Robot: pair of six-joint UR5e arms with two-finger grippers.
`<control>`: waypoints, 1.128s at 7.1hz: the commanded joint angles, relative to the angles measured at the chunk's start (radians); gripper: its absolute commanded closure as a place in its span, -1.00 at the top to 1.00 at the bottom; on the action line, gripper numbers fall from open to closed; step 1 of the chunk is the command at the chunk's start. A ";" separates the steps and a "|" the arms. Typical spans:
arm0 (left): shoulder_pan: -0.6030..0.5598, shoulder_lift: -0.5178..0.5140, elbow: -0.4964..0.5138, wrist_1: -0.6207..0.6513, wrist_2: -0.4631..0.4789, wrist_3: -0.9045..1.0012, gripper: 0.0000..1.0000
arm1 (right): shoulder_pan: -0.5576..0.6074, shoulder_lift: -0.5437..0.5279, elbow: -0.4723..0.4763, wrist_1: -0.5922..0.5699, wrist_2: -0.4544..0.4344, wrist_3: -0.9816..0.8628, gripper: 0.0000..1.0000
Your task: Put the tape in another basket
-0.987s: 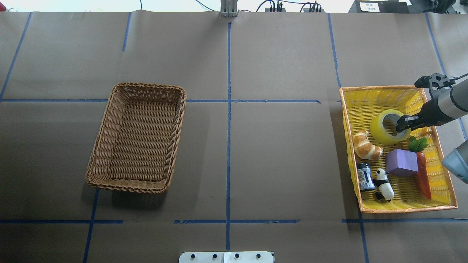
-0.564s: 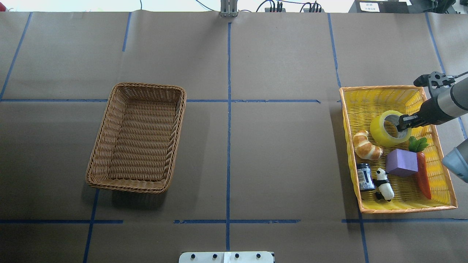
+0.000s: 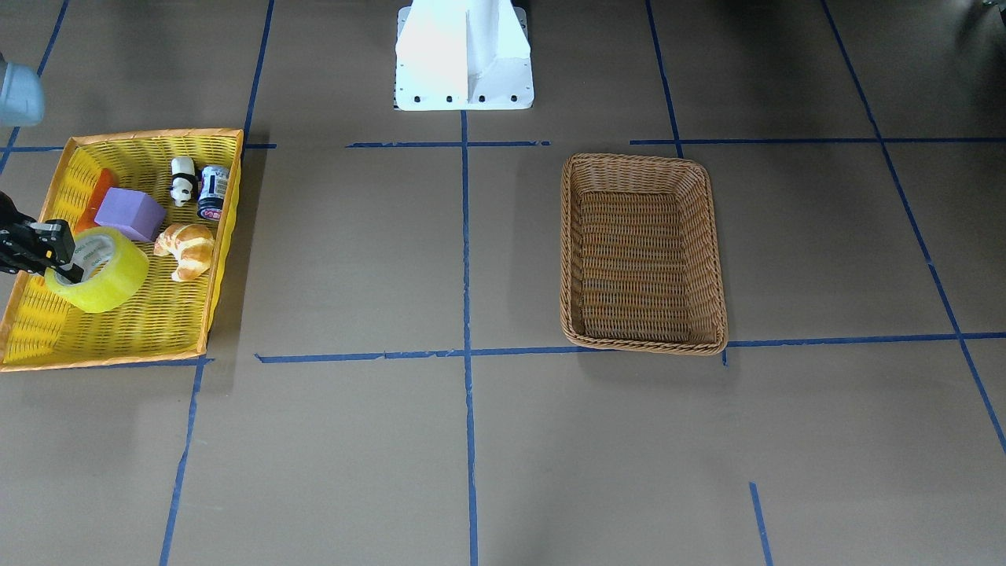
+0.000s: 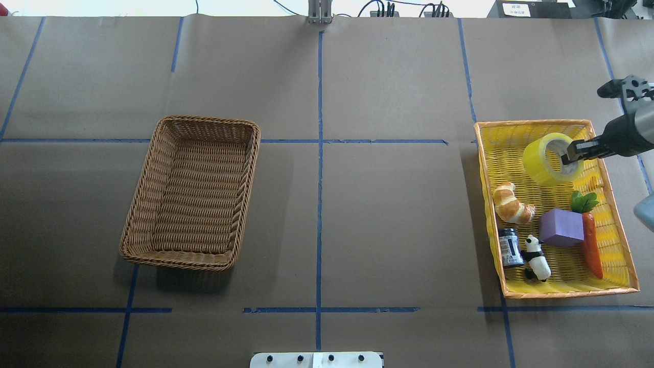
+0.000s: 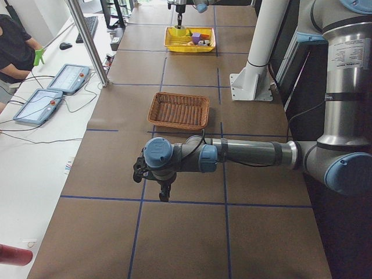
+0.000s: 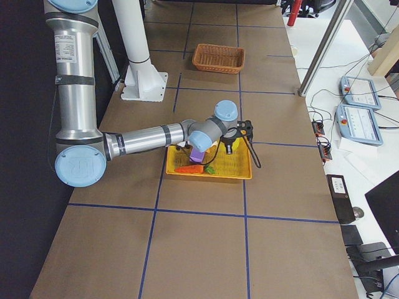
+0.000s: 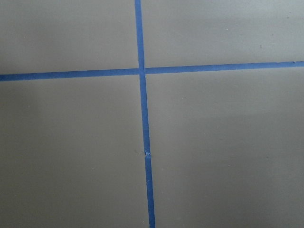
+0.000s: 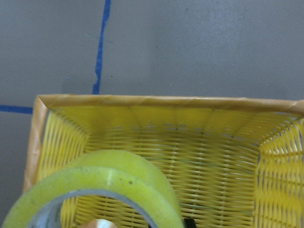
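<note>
- Right fingers (image 4: 573, 152) clenched on the tape (image 4: 536, 163), held over the yellow tray (image 4: 562, 293) at frame right; core print was too small to read.
- Left fingers (image 5: 164, 193): cannot tell their state.
- Basket (image 4: 153, 148) sat left of centre.

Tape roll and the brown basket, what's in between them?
In the overhead view, beyond the yellow tray, only brown paper with blue lines lies between the tape and the wicker basket.

Open run from tray to basket
You see bare table (image 4: 383, 214) between tray (image 4: 562, 293) and basket (image 4: 179, 259); inside the tray, croissant (image 4: 512, 204), block (image 4: 561, 227) and carrot (image 4: 591, 245) crowd the robot-side half.
</note>
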 commanded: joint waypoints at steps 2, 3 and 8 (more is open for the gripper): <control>0.071 -0.013 -0.036 -0.117 -0.002 -0.116 1.00 | -0.075 0.131 0.019 0.014 0.016 0.299 -1.00; 0.170 -0.011 -0.040 -0.286 0.006 -0.334 1.00 | -0.140 0.182 0.032 0.025 0.010 0.420 -1.00; 0.464 -0.064 -0.039 -1.097 0.014 -1.398 1.00 | -0.407 0.207 0.018 0.606 -0.307 0.989 -0.98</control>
